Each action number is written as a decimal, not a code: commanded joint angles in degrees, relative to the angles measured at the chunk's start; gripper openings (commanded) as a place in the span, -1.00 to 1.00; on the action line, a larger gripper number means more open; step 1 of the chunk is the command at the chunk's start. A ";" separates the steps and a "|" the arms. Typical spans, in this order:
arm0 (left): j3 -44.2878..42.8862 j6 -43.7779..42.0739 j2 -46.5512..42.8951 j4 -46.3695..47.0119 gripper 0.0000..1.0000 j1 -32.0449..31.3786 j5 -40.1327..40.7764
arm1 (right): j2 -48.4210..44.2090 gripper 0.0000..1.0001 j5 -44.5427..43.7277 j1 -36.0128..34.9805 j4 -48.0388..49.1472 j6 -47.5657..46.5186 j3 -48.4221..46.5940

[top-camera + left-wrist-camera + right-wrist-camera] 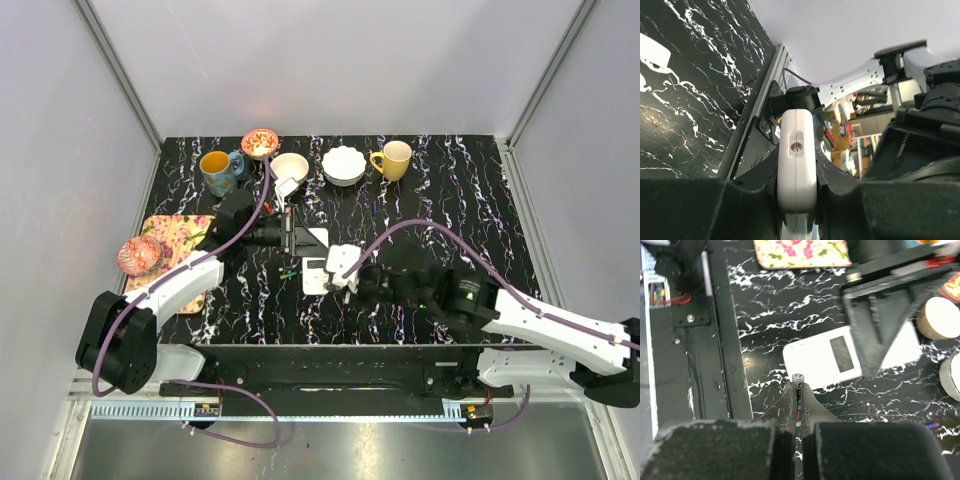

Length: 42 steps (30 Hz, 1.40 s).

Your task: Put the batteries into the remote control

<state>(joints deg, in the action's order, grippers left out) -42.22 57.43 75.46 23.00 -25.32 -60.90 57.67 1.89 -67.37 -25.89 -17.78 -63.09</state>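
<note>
The remote control [316,272] is white back up, its grey battery bay [843,354] open. My left gripper [297,240] is shut on the remote's far end across its thickness. In the left wrist view the remote's white edge with a seam and a screw [796,165] fills the gap between the fingers [840,185]. The left gripper's dark finger [875,330] covers part of the remote [812,362] in the right wrist view. My right gripper [340,272] [797,395] is shut on a battery [798,380], whose metal tip sits right at the remote's near edge.
At the back stand a blue mug [217,171], a red patterned bowl [260,143], a cream bowl [290,167], a white bowl [343,165] and a yellow mug [394,159]. A floral mat [178,240] with a red patterned ball [139,256] lies left. Small loose items [290,271] lie by the remote.
</note>
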 commanded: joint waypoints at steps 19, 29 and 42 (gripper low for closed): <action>-5.51 -5.84 -1.19 -11.31 -1.00 -4.65 -4.13 | 8.95 -1.00 -0.31 -8.30 6.99 -14.21 -1.25; -5.51 -5.84 -1.72 -12.37 -1.00 -5.79 -4.13 | 9.04 -1.00 -1.10 -8.30 8.31 -16.76 -0.19; -6.39 -6.28 -1.90 -13.16 -1.00 -6.05 -4.13 | 8.34 -1.00 -1.36 -8.30 8.31 -15.27 1.30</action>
<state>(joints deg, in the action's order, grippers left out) -46.02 51.00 75.22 8.91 -31.20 -63.22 67.16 1.93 -75.29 -19.57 -33.50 -61.47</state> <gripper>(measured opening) 0.263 0.014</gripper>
